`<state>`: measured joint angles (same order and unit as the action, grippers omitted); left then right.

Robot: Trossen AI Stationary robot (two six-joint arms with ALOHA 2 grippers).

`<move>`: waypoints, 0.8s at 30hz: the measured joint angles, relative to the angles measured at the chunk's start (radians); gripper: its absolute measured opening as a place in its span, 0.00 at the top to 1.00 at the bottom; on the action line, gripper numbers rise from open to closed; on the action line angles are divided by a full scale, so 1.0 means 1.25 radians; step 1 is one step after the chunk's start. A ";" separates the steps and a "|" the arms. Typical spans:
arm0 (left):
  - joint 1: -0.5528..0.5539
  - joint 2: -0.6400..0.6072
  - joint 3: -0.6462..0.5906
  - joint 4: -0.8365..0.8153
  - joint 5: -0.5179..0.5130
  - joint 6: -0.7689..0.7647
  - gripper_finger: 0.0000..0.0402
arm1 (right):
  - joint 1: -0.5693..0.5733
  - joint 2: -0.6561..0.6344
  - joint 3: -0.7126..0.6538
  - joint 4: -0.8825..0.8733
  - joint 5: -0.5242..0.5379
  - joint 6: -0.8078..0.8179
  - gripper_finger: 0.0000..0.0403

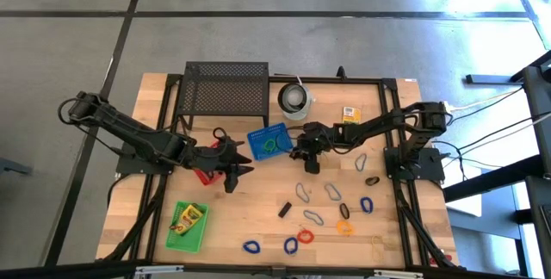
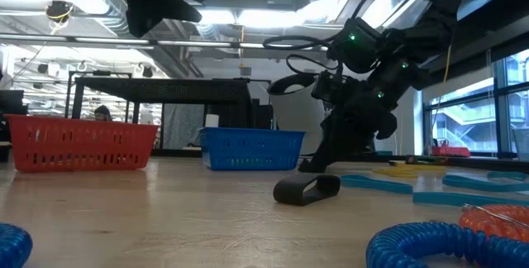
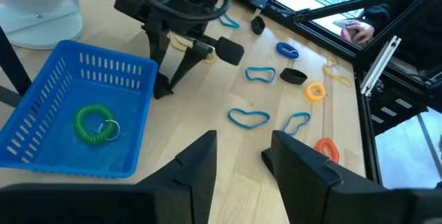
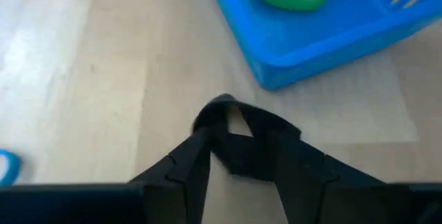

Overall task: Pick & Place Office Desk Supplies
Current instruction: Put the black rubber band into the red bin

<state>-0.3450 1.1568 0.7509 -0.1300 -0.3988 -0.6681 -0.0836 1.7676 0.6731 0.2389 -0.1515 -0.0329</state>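
Note:
My right gripper stands just off the near right corner of the blue basket, low over the table, part open around a black loop. A green loop lies in that basket. My left gripper is open and holds nothing; it hovers over bare table just right of the red basket. Several blue, grey, orange and red loops lie flat on the table's near right part. A small black loop lies near the middle. Yellow-and-green boxes lie in the green basket. My right gripper has the black loop between its two still-open fingers, with the loop's free bend sticking out past the fingertips. The fingers point down from above, slanting toward the blue basket. Whether the loop is clear of the table, I cannot tell.
A black mesh stand and a white round cup stand at the far edge. A small yellow box lies right of the cup. Bare wood shows between the red basket and the small black loop.

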 joint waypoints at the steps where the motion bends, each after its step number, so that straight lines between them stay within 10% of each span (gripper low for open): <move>1: 0.000 0.000 0.000 0.000 0.000 0.000 0.67 | 0.000 0.000 0.000 -0.001 -0.005 0.004 0.62; 13: -0.023 0.000 0.000 0.000 -0.002 -0.001 0.68 | 0.012 0.000 -0.001 -0.008 -0.012 0.017 0.41; 24: -0.062 0.000 0.000 0.000 -0.039 -0.020 0.68 | 0.016 0.001 -0.002 -0.008 0.068 0.024 0.58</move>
<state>-0.4227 1.1568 0.7509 -0.1299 -0.4470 -0.6930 -0.0635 1.7691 0.6712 0.2295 -0.0664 -0.0032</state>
